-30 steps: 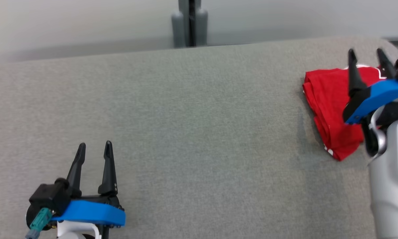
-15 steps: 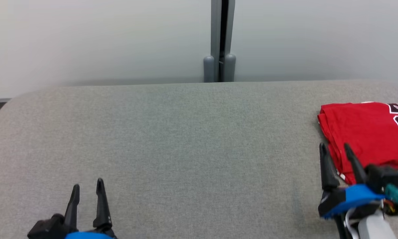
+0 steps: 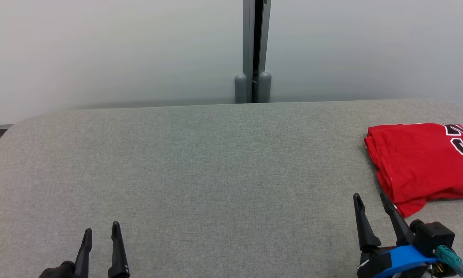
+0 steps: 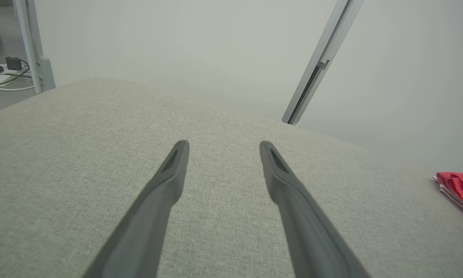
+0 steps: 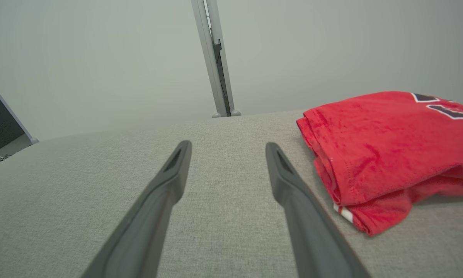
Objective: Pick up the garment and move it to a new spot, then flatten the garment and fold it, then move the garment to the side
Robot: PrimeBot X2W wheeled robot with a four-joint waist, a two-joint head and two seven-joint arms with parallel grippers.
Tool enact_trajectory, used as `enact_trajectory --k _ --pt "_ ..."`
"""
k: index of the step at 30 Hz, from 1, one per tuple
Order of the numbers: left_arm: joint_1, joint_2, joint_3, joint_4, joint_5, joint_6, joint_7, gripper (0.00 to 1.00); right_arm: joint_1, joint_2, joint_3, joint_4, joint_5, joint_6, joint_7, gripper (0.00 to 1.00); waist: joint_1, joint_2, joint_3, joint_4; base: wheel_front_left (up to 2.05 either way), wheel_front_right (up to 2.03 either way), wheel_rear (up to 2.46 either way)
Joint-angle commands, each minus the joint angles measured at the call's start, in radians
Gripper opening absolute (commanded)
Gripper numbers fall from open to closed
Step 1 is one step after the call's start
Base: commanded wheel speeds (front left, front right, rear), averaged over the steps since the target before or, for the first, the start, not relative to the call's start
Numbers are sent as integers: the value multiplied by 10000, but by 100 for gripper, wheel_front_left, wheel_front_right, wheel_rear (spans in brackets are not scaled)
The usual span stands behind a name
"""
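Pale grey wall (image 3: 100, 50) closes the background, far ahead of both pairs of fingers. Below it lies the wide desk (image 3: 216, 162), covered in grey cloth, and it passes under all four fingertips.

The garment (image 3: 421, 162) is red, with black and white print, and it rests folded on the desk. It is ahead of the right fingers (image 3: 363, 227) and to their right, its near corner just beside the right-hand tip. In the right wrist view the garment (image 5: 378, 143) lies flat beside the right fingers (image 5: 164, 193), which are spread apart with bare desk between them. It is well apart from the left fingers (image 3: 117, 251), far to their right.

The left fingers (image 4: 165, 193) are also spread wide and pinch nothing. A grey metal post (image 3: 253, 46) stands straight ahead, between the two pairs.
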Motion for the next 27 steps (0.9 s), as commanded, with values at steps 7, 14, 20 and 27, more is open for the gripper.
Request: enact_trajectory --k 7,14,20,27 --pt "-164 114 -122 122 100 31 88 100 39 -16 117 -92 103 1 18 100 1 0 64 23 0 0 0" --pt "28 -70 -194 405 51 -1 210 0 82 21 212 177 139 0 61 0 1 0 91 23 0 0 0" --pt "-58 -193 -33 530 -671 -129 433 0 79 26 116 263 1046 0 307 0 2 0 88 40 0 0 0" --pt "-303 -302 250 570 -1679 -311 752 0 11 22 -4 174 2320 0 612 0 1 0 83 67 0 0 0"
